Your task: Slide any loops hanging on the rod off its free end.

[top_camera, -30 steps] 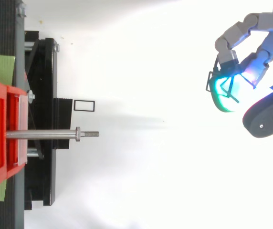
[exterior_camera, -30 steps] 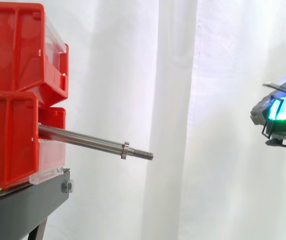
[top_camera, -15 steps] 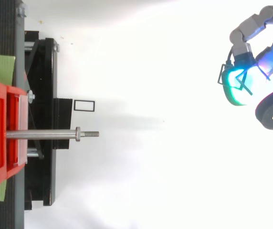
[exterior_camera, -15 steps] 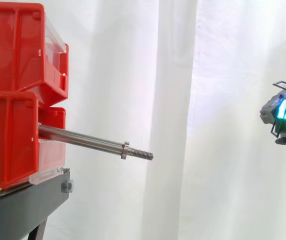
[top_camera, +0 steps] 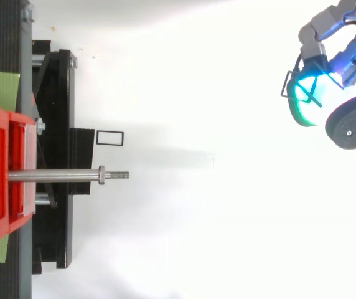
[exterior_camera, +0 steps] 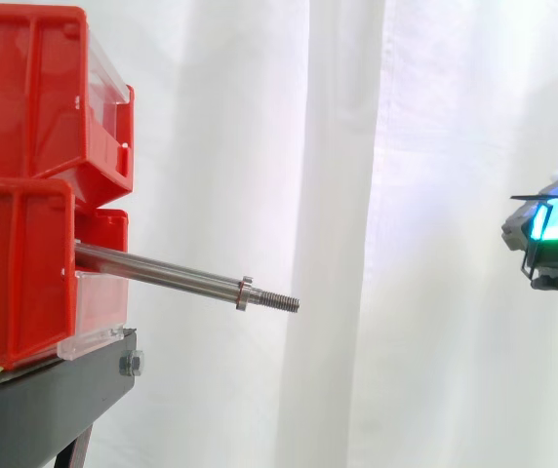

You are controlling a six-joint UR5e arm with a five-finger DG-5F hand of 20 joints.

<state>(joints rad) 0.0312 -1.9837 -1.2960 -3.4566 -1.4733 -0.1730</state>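
Jutting toward 3 o'clock from stacked red bins (exterior_camera: 25, 185), contents hidden, the rod (exterior_camera: 162, 273) lies well apart from the hand (top_camera: 352, 124); its grip I cannot tell.

You're looking at a robot test rig in a lab or workshop, not a home. A plain white curtain (exterior_camera: 357, 146) hangs as a backdrop behind the stacked red bins (exterior_camera: 25, 175), the plastic storage kind. Beneath the bins is a black metal stand (exterior_camera: 55, 405), a bare steel rod (exterior_camera: 162, 274) juts out from them, and a robot hand (top_camera: 352, 124) hangs well away from them.
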